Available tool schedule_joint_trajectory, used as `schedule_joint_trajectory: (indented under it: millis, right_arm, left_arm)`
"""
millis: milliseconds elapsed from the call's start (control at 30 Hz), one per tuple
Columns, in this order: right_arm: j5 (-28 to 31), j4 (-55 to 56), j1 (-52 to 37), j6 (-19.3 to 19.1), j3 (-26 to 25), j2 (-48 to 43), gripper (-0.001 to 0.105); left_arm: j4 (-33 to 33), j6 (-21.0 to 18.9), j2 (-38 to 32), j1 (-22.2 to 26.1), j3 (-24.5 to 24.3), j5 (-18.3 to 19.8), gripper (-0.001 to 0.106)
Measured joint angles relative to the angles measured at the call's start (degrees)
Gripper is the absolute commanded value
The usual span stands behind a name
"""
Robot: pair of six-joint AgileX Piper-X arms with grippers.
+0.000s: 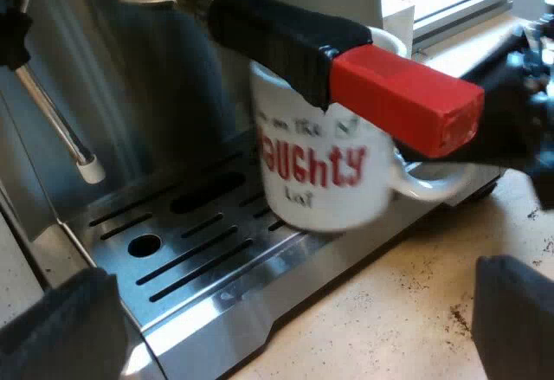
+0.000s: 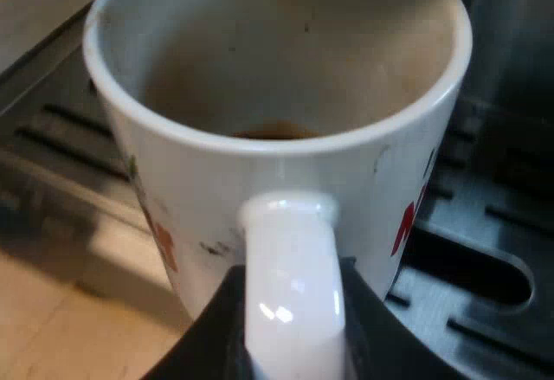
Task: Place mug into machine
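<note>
The mug is over the near edge of the machine's drip tray, under the holder handle with its red end. I cannot tell whether its base touches the grate. My right gripper is clamped on the mug's loop, one finger on each side. My left gripper has its fingers apart, holding nothing. The mug looks like stiff glazed ceramic: fairly heavy, slippery and easily chipped. The loop seems the surest hold, though the mug may tilt.
</note>
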Motion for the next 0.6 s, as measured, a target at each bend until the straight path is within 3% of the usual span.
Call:
schedule_joint_trajectory:
  millis: [333,533,600]
  right_arm:
    - [0.1,-0.1,-0.4,0.0,-4.8,4.7,0.002]
    - [0.1,0.2,-0.4,0.0,-4.8,4.8,0.034]
    - [0.1,-0.5,-0.4,0.0,-5.0,4.8,0.039]
  left_arm:
    - [0.0,0.0,0.0,0.0,0.0,0.0,0.082]
    - [0.0,0.0,0.0,0.0,0.0,0.0,0.082]
    - [0.0,0.0,0.0,0.0,0.0,0.0,0.082]
